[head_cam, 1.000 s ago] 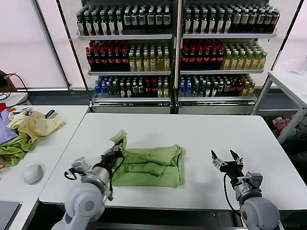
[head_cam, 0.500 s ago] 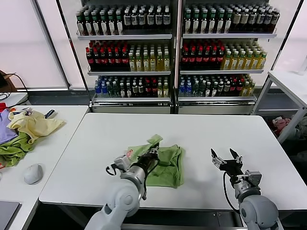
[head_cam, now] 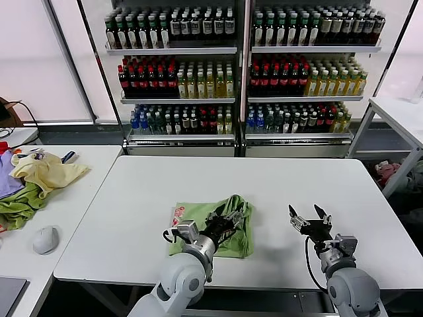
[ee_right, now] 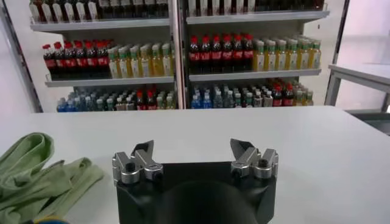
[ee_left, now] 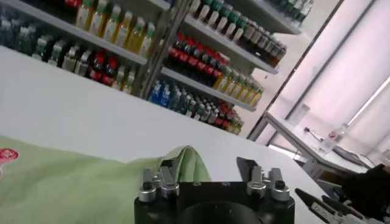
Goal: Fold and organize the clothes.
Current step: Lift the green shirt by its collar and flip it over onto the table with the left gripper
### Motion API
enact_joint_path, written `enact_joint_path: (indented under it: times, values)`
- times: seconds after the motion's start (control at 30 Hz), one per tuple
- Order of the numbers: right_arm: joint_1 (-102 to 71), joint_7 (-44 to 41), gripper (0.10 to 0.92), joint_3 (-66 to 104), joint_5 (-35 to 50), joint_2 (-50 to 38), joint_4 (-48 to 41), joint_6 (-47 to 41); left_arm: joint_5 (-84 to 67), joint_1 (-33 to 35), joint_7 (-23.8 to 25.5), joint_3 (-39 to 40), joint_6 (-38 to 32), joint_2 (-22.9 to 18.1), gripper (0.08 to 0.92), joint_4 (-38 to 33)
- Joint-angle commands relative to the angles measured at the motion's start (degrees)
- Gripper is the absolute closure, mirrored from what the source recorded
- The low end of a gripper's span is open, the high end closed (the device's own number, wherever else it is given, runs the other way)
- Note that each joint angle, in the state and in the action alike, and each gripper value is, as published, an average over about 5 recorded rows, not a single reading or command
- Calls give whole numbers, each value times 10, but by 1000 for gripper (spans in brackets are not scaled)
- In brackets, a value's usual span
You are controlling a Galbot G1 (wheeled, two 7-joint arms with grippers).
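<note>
The folded polo shirt [head_cam: 215, 221] lies near the surface's [head_cam: 132, 191] front edge. The left claw [head_cam: 225, 223] hovers over it, released; the right claw [head_cam: 309, 218] waits spread near the front right corner.

I see the polo shirt [head_cam: 228, 228] in light green, a small red-and-white print [head_cam: 178, 212] showing at its edge, on a white desk [head_cam: 277, 185]. Both claws look black with silver fittings. On the side desk, a pale yellow garment [head_cam: 46, 173] lies over darker green cloth [head_cam: 16, 206].
</note>
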Motion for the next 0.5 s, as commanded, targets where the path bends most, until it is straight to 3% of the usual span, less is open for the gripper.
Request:
enact_joint_path:
  times: [0.03,0.27,0.5]
  values:
    - [2,0,203,-3,-3,2,-3,1,146,33,2,-62,-33,40,253,-5]
    - [3,-1,203,-4,-4,1,-6,3,259,58,-41,-108,-43,93,179,42]
    - [6,0,203,-8,-7,5,-6,2,282,71,-72,-105,3,87,177,65]
